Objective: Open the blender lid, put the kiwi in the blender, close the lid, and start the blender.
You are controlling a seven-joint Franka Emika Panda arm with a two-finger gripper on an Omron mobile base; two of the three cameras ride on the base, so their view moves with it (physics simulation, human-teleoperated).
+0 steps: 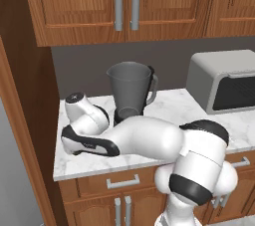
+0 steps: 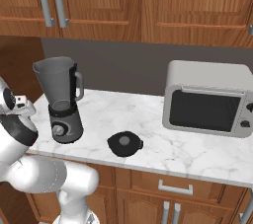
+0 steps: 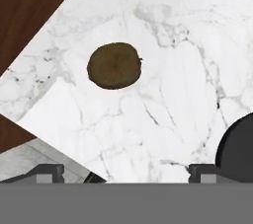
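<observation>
The robot's arm bent low over the left end of the marble counter (image 1: 199,105), its hand down near the corner. From the left base view, the blender (image 1: 130,93) stood lidless just behind the arm, its smoky jar open at the top, while the arm's bulk hid the counter in front of it. The right base view gave what that side could not: the blender lid (image 2: 125,143) lay by itself on the marble at about 4 o'clock from the blender's base, toward the front edge, well apart from the grey toaster oven (image 2: 210,99) at the far right. The kiwi (image 3: 114,65) appeared in the hand view, resting on bare marble near the counter's corner. There the gripper (image 3: 126,172) stood spread wide, its two dark tips far apart at the bottom of the view and holding nothing. The fruit sat at roughly 12 o'clock from the midpoint between the tips, slightly to the 11 side, clear of both. A dark rounded edge showed beside the right-hand tip.
</observation>
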